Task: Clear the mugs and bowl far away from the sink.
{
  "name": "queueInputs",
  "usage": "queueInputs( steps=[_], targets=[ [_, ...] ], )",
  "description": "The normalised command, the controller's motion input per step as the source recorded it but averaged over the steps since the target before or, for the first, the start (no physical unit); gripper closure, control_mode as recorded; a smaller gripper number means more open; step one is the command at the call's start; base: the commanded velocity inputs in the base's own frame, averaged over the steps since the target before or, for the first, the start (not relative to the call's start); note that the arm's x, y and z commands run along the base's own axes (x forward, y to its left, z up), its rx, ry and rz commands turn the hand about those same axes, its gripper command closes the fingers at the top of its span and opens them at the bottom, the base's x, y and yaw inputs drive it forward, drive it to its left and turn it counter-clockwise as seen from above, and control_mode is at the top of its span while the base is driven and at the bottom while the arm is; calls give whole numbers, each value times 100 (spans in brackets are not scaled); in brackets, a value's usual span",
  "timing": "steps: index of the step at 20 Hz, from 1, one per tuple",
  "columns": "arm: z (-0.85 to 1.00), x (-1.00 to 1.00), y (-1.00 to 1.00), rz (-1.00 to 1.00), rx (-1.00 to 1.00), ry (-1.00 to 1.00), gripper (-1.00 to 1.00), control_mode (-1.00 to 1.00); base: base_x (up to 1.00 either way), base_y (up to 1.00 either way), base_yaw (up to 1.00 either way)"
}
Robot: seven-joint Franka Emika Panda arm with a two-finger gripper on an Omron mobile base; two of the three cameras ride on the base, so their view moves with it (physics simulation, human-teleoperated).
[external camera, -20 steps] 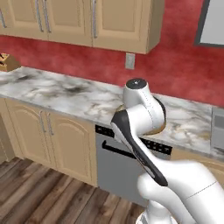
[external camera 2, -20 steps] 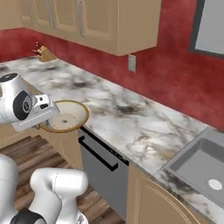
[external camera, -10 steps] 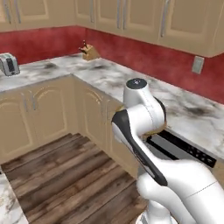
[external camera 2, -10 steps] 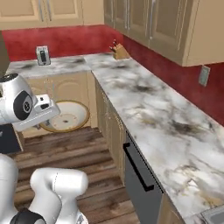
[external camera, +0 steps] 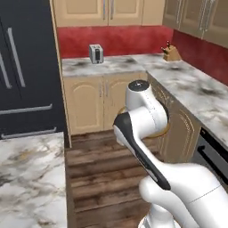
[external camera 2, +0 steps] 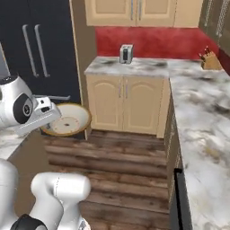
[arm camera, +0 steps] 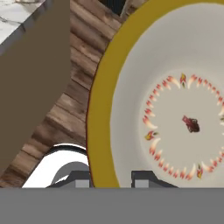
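Wooden plank flooring [external camera 2: 134,157] runs through the middle of the kitchen, bounded by cabinetry on several sides.

Far left: a tall black refrigerator [external camera: 26,67] with two vertical handles stands against the wall. Below it in the left base view, a marble counter [external camera: 26,178] corner sits in the near foreground.

Centre: a run of cream base cabinets [external camera 2: 126,105] carries a marble top, backed by a red wall with matching upper cabinets. A silver toaster [external camera 2: 126,53] stands upright on this top, near the back wall.

Right: the marble counter turns the corner and extends toward the viewer. A wooden knife block [external camera 2: 208,59] stands in the far corner. A dark appliance front with a bar handle [external camera: 213,153] is set under this run.

Robot: the white arm is raised over the floor. The gripper [arm camera: 111,178] is clamped on the rim of the bowl [external camera 2: 67,119], with one finger inside the rim and one outside, as the hand view shows. The bowl hangs in the air above the floor, in front of the refrigerator, touching no counter. Its rim is tan-yellow; its cream interior shows a ring of small orange marks and a dark red spot at the centre.
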Motion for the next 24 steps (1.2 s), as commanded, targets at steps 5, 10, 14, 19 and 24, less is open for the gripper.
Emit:
queueInputs(
  steps=[5, 10, 14, 19, 24],
  targets=[
    [0, 0, 0, 0, 0, 0, 100, 100, -23, -31, 70],
    [0, 0, 0, 0, 0, 0, 100, 100, -19, -25, 72],
    [0, 0, 0, 0, 0, 0, 100, 100, -38, -24, 72],
    [0, 0, 0, 0, 0, 0, 100, 100, -26, -3, 66],
    [0, 0, 0, 0, 0, 0, 100, 100, -3, 0, 58]
  ],
)
